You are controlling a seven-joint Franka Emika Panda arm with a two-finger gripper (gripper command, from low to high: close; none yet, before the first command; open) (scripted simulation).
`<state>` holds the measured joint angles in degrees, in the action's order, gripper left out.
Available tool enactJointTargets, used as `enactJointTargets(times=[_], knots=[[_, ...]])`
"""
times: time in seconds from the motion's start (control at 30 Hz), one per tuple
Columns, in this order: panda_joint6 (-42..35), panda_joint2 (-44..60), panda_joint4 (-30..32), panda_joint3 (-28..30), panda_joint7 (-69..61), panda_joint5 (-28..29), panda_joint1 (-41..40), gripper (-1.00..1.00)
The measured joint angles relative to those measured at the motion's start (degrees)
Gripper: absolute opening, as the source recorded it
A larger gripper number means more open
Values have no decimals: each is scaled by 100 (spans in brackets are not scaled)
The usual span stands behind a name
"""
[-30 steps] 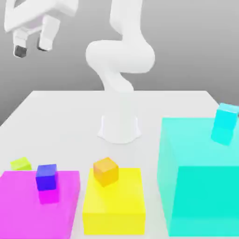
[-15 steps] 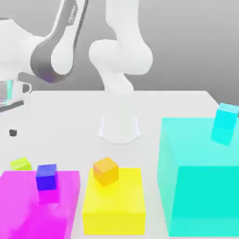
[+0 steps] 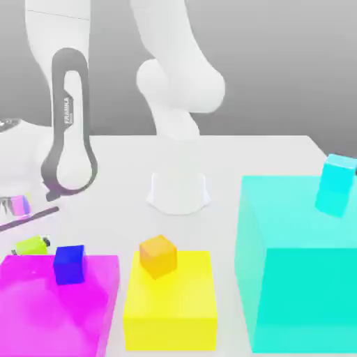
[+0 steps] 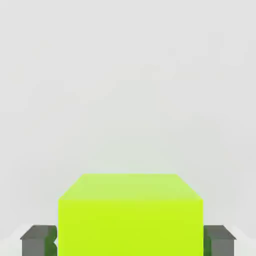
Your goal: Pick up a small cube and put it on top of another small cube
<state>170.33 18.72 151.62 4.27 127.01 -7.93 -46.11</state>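
The small lime yellow-green cube (image 3: 28, 245) rests on the white table at the exterior view's left, just behind the magenta block (image 3: 49, 307). My gripper (image 4: 130, 241) has come down over it. In the hand view the cube (image 4: 130, 215) sits between the two dark fingertips (image 4: 37, 239), which press against its opposite sides, so the gripper is shut on it. A dark blue small cube (image 3: 69, 264) stands on the magenta block. An orange small cube (image 3: 157, 255) stands on the flat yellow block (image 3: 169, 303).
A tall cyan block (image 3: 296, 272) fills the exterior view's right, with a small cyan cube (image 3: 337, 183) on its top. The arm's white base (image 3: 178, 190) stands at the table's middle back. The forearm (image 3: 67, 132) hangs over the left side.
The arm has swung down from high at the left to the table. The jaws, open before, have closed on the lime cube. The other cubes have not moved.
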Motion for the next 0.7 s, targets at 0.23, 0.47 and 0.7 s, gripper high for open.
enactJointTargets(times=[0.23, 0.47, 0.7], knots=[[-537, -668, 130, 225, 213, 277, 160, -100], [-1795, -1936, 104, -58, 9, 526, 910, -100], [-2816, -2787, -46, -534, -376, 746, 1571, -100]])
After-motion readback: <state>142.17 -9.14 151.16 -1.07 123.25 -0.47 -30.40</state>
